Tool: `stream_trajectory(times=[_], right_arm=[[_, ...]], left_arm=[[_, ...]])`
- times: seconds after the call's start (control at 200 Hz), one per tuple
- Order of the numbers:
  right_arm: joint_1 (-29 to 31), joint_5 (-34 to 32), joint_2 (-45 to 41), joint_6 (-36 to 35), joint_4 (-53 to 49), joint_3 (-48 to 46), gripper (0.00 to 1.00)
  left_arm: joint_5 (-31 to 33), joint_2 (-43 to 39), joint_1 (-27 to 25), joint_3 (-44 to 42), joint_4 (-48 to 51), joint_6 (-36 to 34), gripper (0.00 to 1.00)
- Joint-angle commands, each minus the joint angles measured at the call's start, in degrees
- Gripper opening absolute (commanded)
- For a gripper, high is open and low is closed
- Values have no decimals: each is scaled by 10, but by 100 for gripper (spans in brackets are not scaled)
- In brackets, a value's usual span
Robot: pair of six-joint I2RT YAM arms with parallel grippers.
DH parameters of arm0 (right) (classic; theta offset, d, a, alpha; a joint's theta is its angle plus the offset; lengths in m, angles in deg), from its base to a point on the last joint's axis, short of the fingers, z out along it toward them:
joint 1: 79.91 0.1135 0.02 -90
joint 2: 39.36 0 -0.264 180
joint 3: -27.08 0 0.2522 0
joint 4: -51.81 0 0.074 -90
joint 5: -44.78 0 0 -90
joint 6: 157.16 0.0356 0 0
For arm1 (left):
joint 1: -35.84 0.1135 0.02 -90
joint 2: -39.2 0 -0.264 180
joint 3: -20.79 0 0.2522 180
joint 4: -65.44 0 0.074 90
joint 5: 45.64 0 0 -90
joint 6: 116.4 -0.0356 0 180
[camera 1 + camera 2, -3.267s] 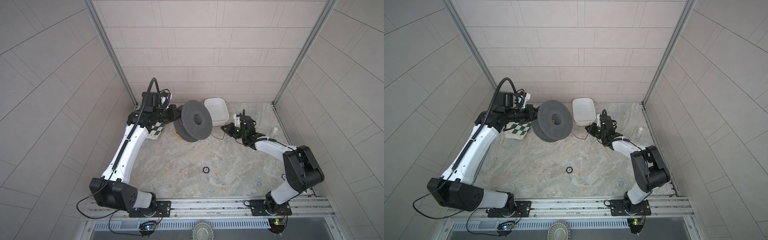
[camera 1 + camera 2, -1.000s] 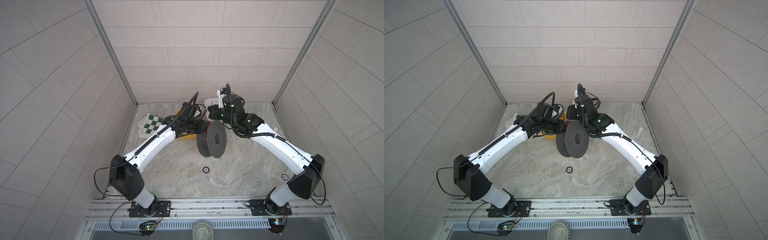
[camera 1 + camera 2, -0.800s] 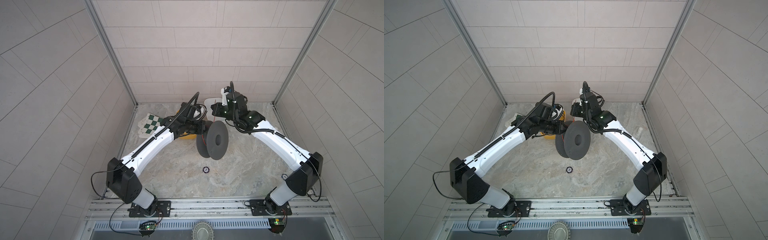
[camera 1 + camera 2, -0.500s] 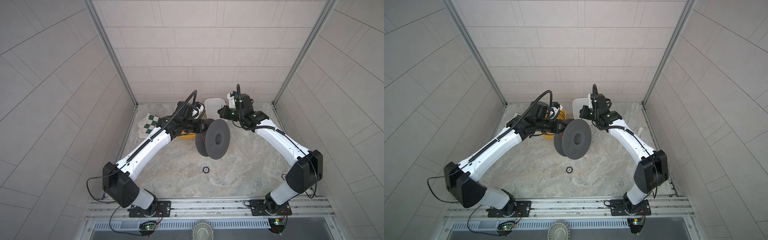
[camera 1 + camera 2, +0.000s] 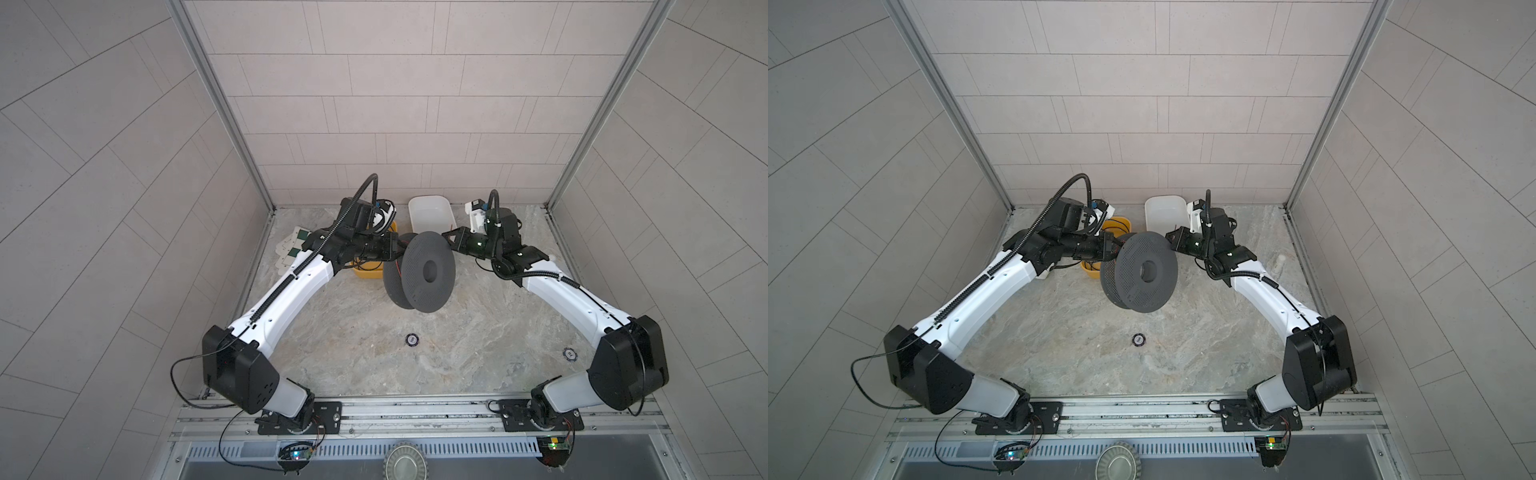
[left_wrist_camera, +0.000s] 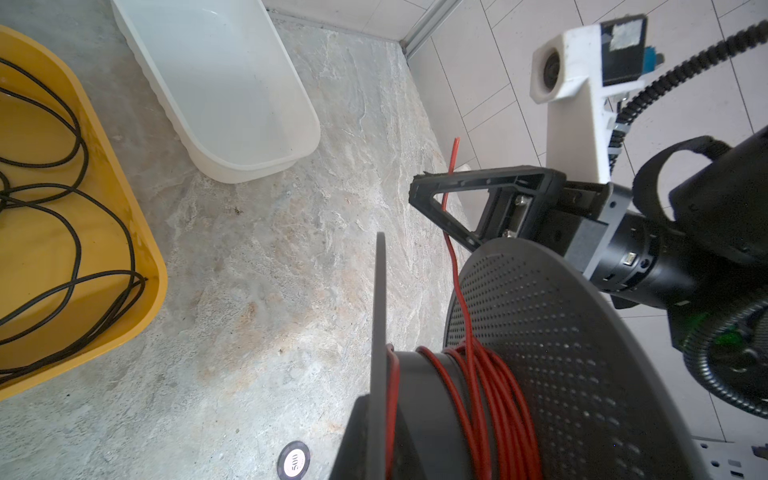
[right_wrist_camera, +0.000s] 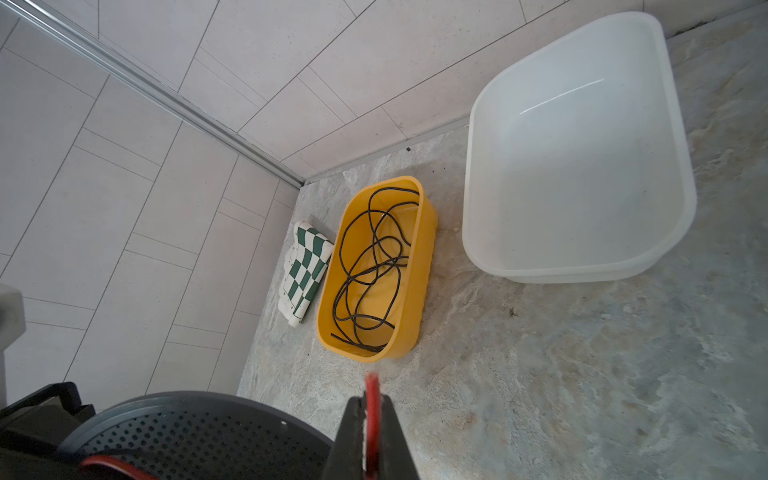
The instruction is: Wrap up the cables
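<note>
The cables are a thin red wire (image 6: 482,386) wound in several turns on the hub of a dark grey perforated spool (image 5: 428,270), which hangs above the table in both top views. My left gripper (image 5: 395,248) is shut on the spool's thin flange (image 6: 379,316). From the hub the wire runs up to my right gripper (image 5: 450,237), just right of the spool. That gripper (image 7: 371,419) is shut on the wire, whose short free end (image 7: 371,384) sticks out past the fingertips (image 7: 353,419).
A yellow bin (image 7: 424,266) holding a loose black cable (image 7: 370,257) sits behind the spool, with a white tub (image 7: 681,195) beside it and a green checkered cloth (image 7: 307,270) by the left wall. Poker chips (image 5: 412,339) (image 5: 570,353) lie on the marble table.
My right gripper swung from behind the spool round to its right side, keeping hold of the wire. The left arm moved the spool slightly back and left.
</note>
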State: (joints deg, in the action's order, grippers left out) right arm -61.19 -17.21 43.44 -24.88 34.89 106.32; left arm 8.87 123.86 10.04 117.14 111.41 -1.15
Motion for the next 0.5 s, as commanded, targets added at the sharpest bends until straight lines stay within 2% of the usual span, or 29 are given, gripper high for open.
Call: stream_trajectory(times=[0.0,0.22,0.34,0.495], right_arm=[[-4,35,-20,9,50,-20,8],[-4,46,-42,27,115,-71,3],[-4,44,-60,32,164,-108,3],[-4,45,-68,28,177,-125,7]], left_arm=[[-50,-37,13,8,-43,20,0],[-83,-40,37,-8,-76,43,0],[-103,-44,49,-28,-112,73,0],[-113,-44,49,-28,-116,77,0]])
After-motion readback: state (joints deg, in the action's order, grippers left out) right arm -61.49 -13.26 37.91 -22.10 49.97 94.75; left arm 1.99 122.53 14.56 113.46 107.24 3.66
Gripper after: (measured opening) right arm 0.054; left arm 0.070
